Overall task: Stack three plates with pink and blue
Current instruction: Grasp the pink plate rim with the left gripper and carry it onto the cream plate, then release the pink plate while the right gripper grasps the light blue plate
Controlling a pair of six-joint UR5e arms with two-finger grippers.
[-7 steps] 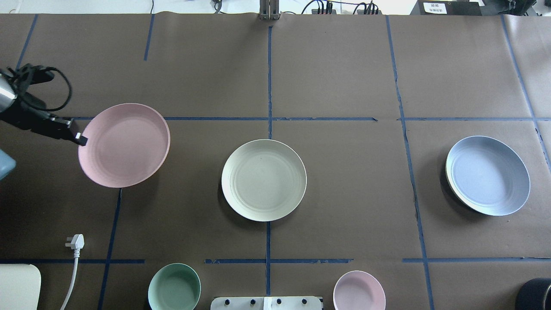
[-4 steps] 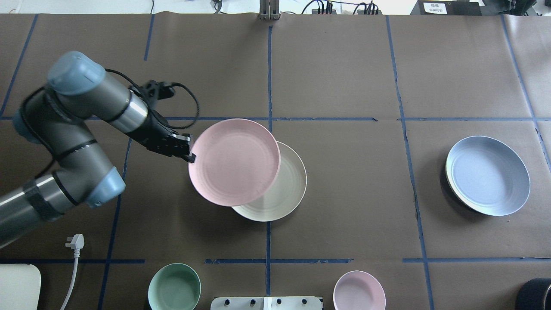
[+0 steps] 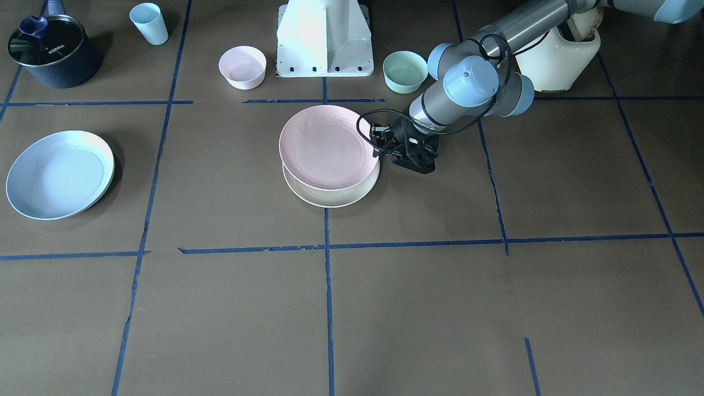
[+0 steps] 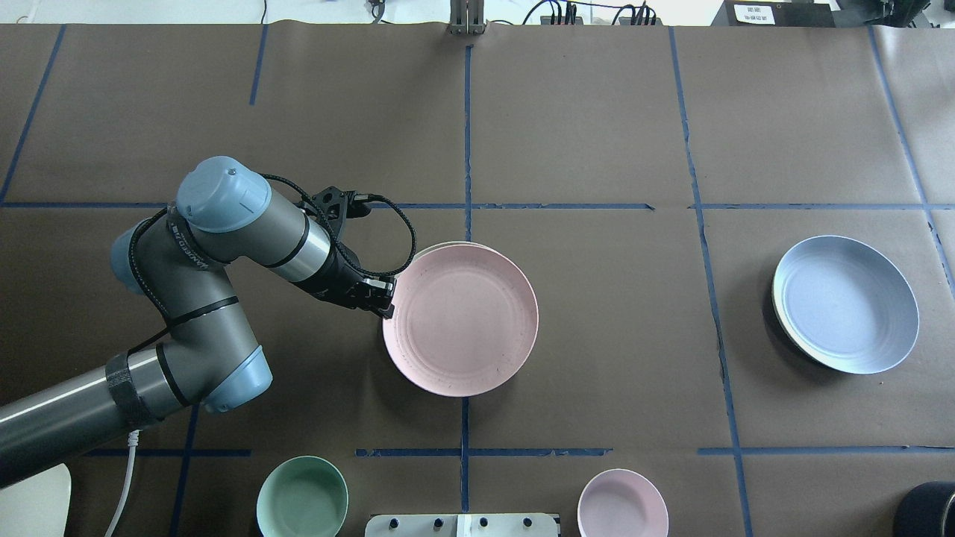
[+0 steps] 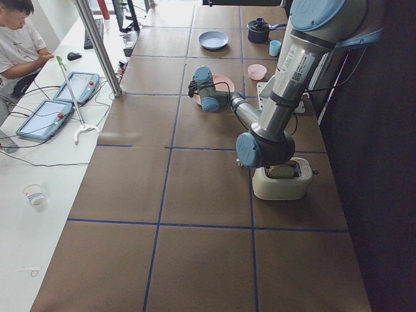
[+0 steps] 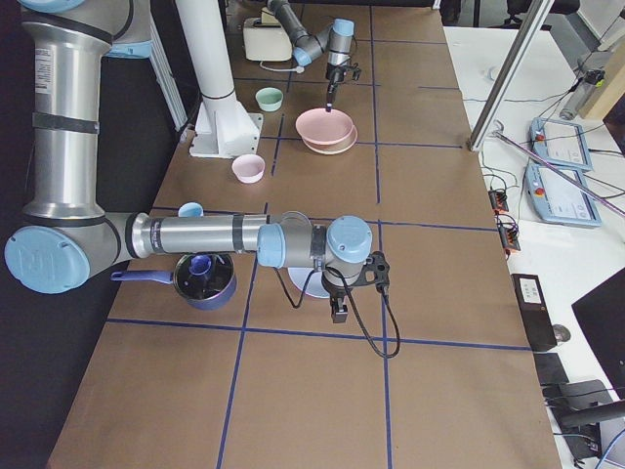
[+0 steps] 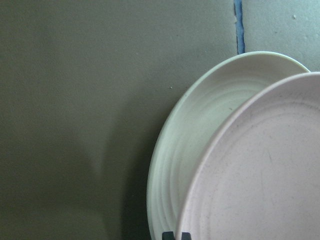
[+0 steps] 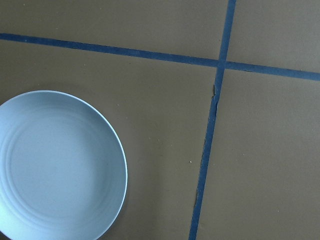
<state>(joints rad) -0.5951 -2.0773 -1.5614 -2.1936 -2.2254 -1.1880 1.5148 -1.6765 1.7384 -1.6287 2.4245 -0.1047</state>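
Elbow raised, the left arm [image 4: 224,224] comes in over the table [image 4: 597,134] from the robot's edge near the left corner. It folds back at a blue-capped joint and slants its wrist down toward the middle of the surface. The left gripper [image 4: 386,306] meets the pink plate [image 4: 462,319] at the rim facing the table's left end. Its fingers [image 7: 169,235] are just starting to open at that rim, and only two dark tips show at the bottom of the wrist view.

The pink plate sits over the cream plate [image 3: 330,198], covering nearly all of it. From overhead just a thin crescent of cream peeks out on the far-left side. From the operators' side the cream rim shows below the pink one, slightly offset. Whether the two plates touch, I cannot tell.

The blue plate [image 4: 847,302] lies flat on its own near the table's right end, well apart from the pair. The right arm [image 6: 195,234] stretches out level and low, its wrist turned down — the right gripper [image 6: 337,311] hangs beyond the blue plate, toward the table's right end. Only the side camera catches it, so whether its fingers are apart or together I cannot tell. Its wrist camera shows only the blue plate and tape lines.
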